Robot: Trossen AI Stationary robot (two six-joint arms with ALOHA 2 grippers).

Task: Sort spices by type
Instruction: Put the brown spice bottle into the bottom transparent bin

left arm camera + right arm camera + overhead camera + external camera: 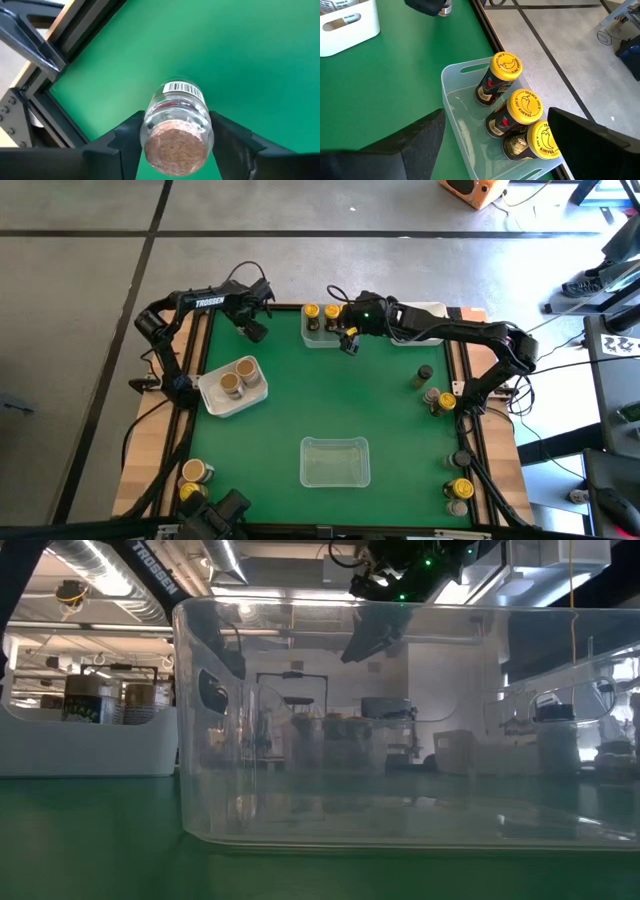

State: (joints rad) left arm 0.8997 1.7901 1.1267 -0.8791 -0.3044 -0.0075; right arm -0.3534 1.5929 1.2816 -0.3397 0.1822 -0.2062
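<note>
My left gripper [176, 126] is shut on a clear glass spice jar [176, 107] with a pinkish-brown lid, over the green mat by the far left corner [252, 330]. My right gripper [496, 114] hangs open above a small clear tub [451, 90] at the far edge [322, 338]. Three yellow-lidded spice jars [520, 107] stand in a row in that tub. The nearest of them [540, 140] is below my right fingers, and I see no touch. My left gripper pinches the jar's glass body just below the lid [150, 120] between its two fingers [125, 142], one on each side, coming from above. The lid faces up toward the wrist camera. Whether the base is on the mat does not show.
A white tub [215, 402] left of centre holds two tan-lidded jars. A larger empty clear tub [335, 477] sits near the near edge. A white tub [430, 308] lies under my right arm. More jars stand along the right edge [440, 398] and at the near left corner [195, 472].
</note>
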